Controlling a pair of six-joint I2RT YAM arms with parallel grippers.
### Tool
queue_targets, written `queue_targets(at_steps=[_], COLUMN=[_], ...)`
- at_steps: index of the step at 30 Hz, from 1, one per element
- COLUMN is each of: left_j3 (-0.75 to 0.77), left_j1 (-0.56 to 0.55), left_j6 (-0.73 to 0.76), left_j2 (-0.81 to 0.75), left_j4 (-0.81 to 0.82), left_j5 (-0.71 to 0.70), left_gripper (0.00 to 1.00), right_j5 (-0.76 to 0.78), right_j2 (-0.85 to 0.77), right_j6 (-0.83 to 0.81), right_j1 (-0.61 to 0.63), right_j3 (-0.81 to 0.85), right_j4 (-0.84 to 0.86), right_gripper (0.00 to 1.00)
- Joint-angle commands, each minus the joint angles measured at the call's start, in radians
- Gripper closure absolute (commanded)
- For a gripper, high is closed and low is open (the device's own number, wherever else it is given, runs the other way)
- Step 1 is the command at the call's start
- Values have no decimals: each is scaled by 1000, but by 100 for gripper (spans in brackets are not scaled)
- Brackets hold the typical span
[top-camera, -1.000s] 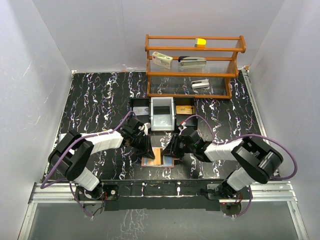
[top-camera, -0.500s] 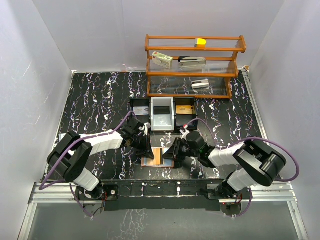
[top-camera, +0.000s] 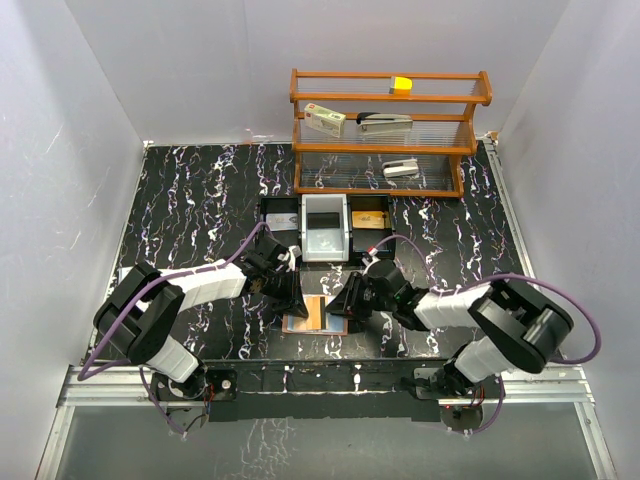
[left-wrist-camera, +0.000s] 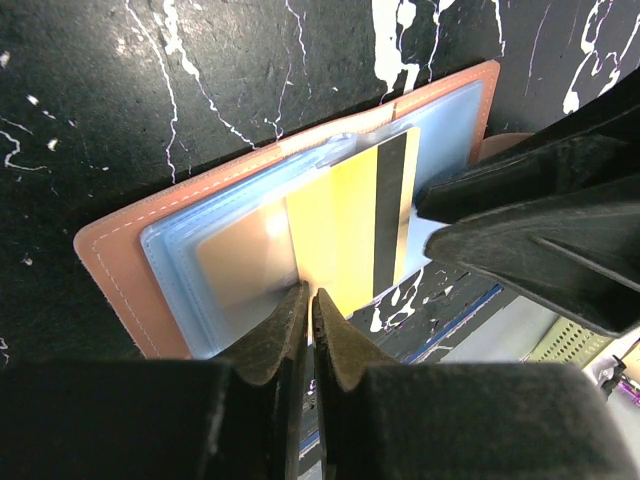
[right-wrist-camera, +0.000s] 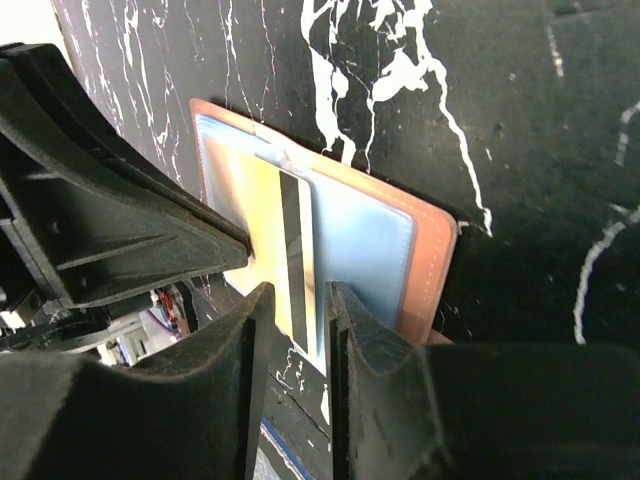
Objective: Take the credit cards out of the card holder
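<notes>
The card holder (top-camera: 296, 323) lies open near the table's front edge, salmon-brown outside (left-wrist-camera: 110, 270) and pale blue inside (right-wrist-camera: 365, 240). A yellow card (left-wrist-camera: 345, 230) with a black stripe sticks partway out of its pocket and also shows in the right wrist view (right-wrist-camera: 265, 220). My left gripper (top-camera: 292, 293) is shut, its tips (left-wrist-camera: 310, 293) pressed together on the holder's near edge beside the card. My right gripper (top-camera: 348, 300) comes in from the other side. Its jaws (right-wrist-camera: 298, 295) stand a narrow gap apart over the card's striped end.
A white tray (top-camera: 325, 243) stands just behind the grippers, with a black tray (top-camera: 280, 207) to its left and another (top-camera: 369, 207) to its right. A wooden shelf rack (top-camera: 390, 130) with small items is at the back. The table's front edge (top-camera: 320, 345) is right beside the holder.
My right gripper drew slightly back toward the front right, then came in again over the card. My left gripper has stayed on the holder.
</notes>
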Motion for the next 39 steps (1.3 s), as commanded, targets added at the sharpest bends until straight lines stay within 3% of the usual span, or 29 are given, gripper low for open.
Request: queue_targets(at_steps=[1, 8, 17, 24, 32, 34, 39], left_j3=[-17, -32, -22, -7, -5, -5, -4], left_j1=[1, 0, -1, -1, -1, -1, -1], left_j6=[26, 23, 26, 31, 33, 34, 41], left_j2=[8, 14, -8, -11, -12, -13, -24], left_j4=[-71, -64, -77, -82, -82, -83, -98], left_j5=[-77, -72, -85, -82, -67, -64, -72], left_gripper=[94, 95, 95, 95, 95, 95, 95], right_j5=[-81, -119, -78, -68, -95, -101, -91], right_j2=[110, 189, 119, 74, 113, 123, 114], right_j6=[-16, 54, 22, 3, 36, 40, 41], right_j1=[3, 6, 7, 7, 5, 5, 5], right_j3=[53, 47, 65, 51, 62, 71, 69], right_j4=[34, 190, 99, 36, 76, 74, 59], right_gripper=[77, 81, 97, 98, 84, 84, 97])
